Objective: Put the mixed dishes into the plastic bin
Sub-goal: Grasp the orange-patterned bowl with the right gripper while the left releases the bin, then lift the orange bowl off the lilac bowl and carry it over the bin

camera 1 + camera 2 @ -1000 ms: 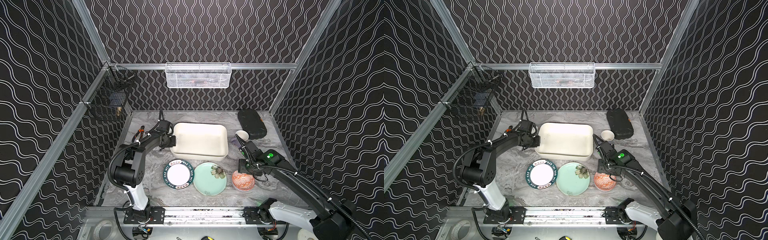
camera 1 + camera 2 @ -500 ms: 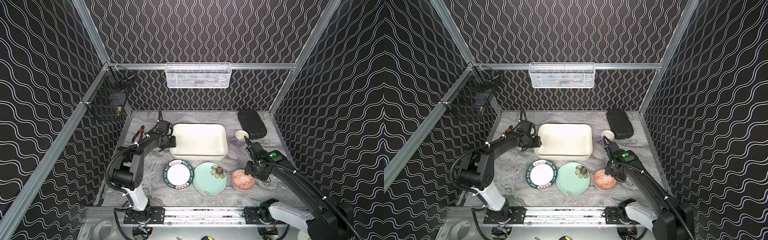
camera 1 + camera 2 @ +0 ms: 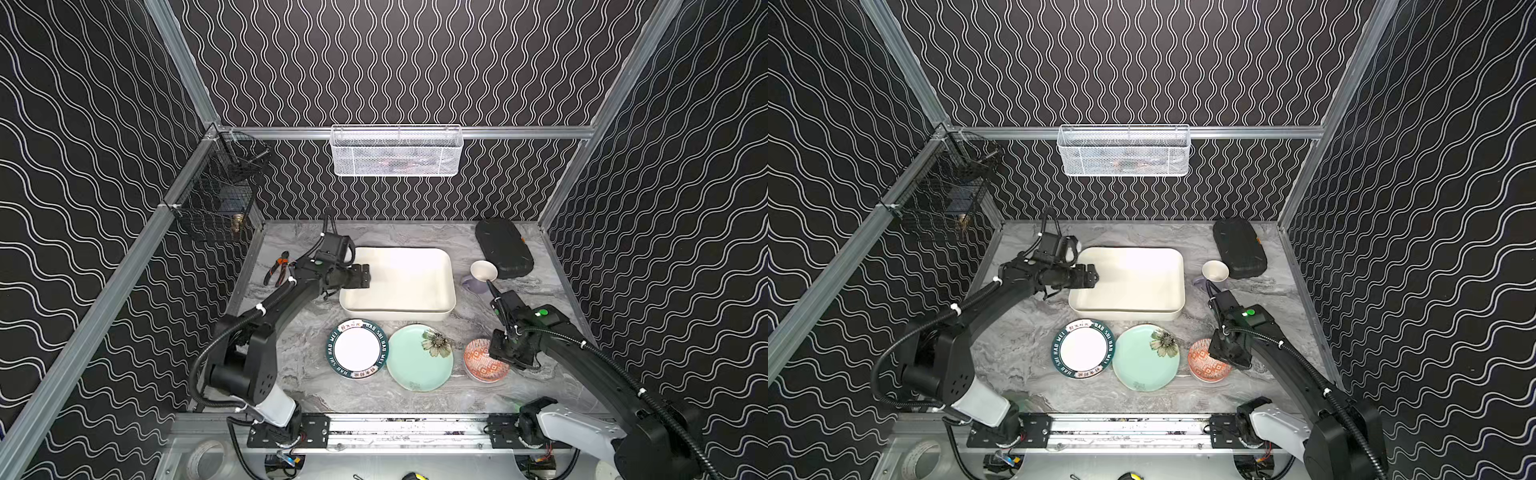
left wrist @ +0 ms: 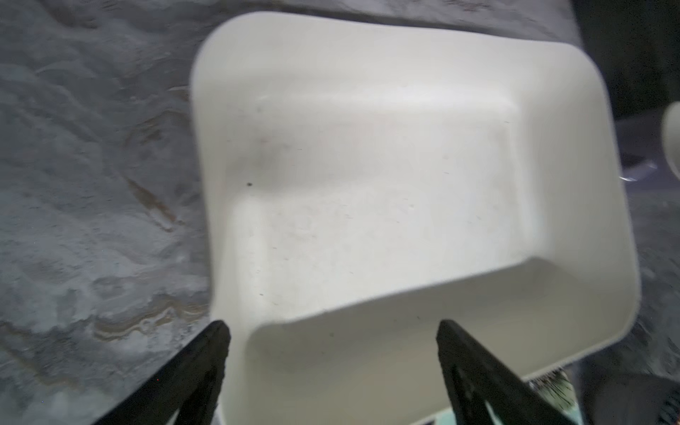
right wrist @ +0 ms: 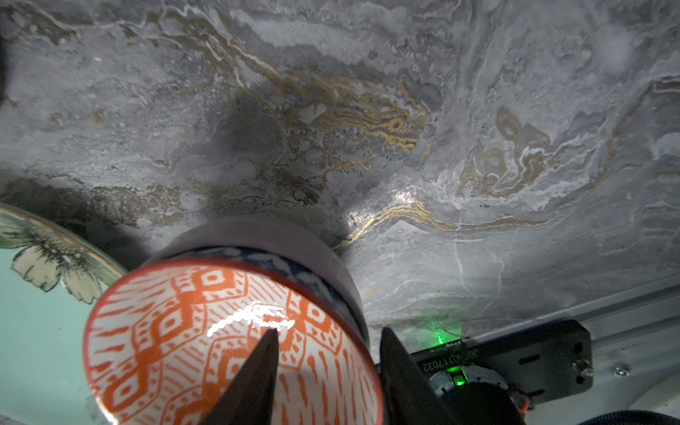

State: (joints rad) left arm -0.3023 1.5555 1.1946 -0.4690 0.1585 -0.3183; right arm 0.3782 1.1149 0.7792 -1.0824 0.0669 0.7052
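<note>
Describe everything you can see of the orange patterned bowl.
The orange-patterned bowl sits upright in a grey-purple bowl on the marble table, at the right end of the front row beside the mint plate. It looks like glossy ceramic: white inside with orange diamonds and dashes, an orange rim, a dark blue patterned outside. The right gripper straddles its rim, one finger inside, one outside; whether it is clamped I cannot tell.

Lettered plate (image 3: 356, 350), mint plate (image 3: 415, 365), orange bowl (image 3: 478, 366) in row (outside cream bin (image 3: 395, 314)).
</note>
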